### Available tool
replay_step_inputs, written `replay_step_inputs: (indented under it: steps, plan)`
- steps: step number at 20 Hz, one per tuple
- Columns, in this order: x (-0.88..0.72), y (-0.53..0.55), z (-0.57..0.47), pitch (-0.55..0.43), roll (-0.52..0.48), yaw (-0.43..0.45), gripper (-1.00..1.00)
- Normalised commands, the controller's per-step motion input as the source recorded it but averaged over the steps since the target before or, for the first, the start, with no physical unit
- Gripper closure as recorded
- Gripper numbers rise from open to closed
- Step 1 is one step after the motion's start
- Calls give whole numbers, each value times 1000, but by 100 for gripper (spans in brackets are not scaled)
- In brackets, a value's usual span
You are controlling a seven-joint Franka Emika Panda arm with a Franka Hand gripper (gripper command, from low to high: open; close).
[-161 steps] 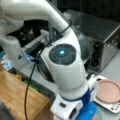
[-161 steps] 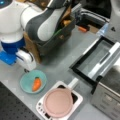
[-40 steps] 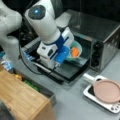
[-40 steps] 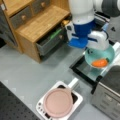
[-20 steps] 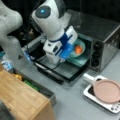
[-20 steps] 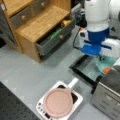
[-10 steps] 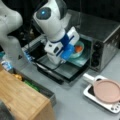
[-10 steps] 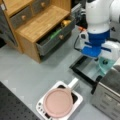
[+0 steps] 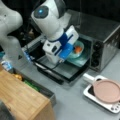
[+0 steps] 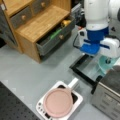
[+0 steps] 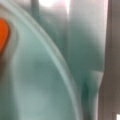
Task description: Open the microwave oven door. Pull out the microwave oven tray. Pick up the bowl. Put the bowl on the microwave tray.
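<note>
The microwave oven [image 9: 102, 35] [image 10: 110, 95] stands with its door [image 9: 60, 72] [image 10: 83, 72] folded down flat in front of it. The grey tray [image 9: 80, 61] sticks out of the oven's mouth over the door. The pale teal bowl [image 9: 81, 48] [image 10: 106, 63] with orange food sits at the tray, just under my blue gripper [image 9: 71, 51] [image 10: 101, 56]. The gripper is open above the bowl's near rim, and its fingertips are hidden behind the hand. The bowl [image 11: 37, 75] fills the wrist view, with the orange food at the left edge.
A pink plate [image 9: 107, 91] [image 10: 58, 102] lies on a white slab with a handle, in front of the oven. A wooden cabinet [image 9: 22, 100] [image 10: 37, 27] with an open drawer [image 10: 52, 40] holding small items stands across from the oven door.
Over eight seconds the gripper carried the bowl from the table to the open oven. In the last second it let go of the bowl and has begun to rise and back away.
</note>
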Motion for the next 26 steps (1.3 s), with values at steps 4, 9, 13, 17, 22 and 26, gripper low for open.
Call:
replay_step_inputs:
  steps: [4,9,13,17,22,26]
  plan:
    - [-1,-541,735,251,7,98,-100]
    - [460,-627,594,286,39,218,-100]
    - [906,-733,340,307,48,368,-100]
    - [965,-600,-31,255,89,411,-100]
    - [637,-149,-266,177,126,220,-100]
    - [117,300,-140,52,145,-54,-100]
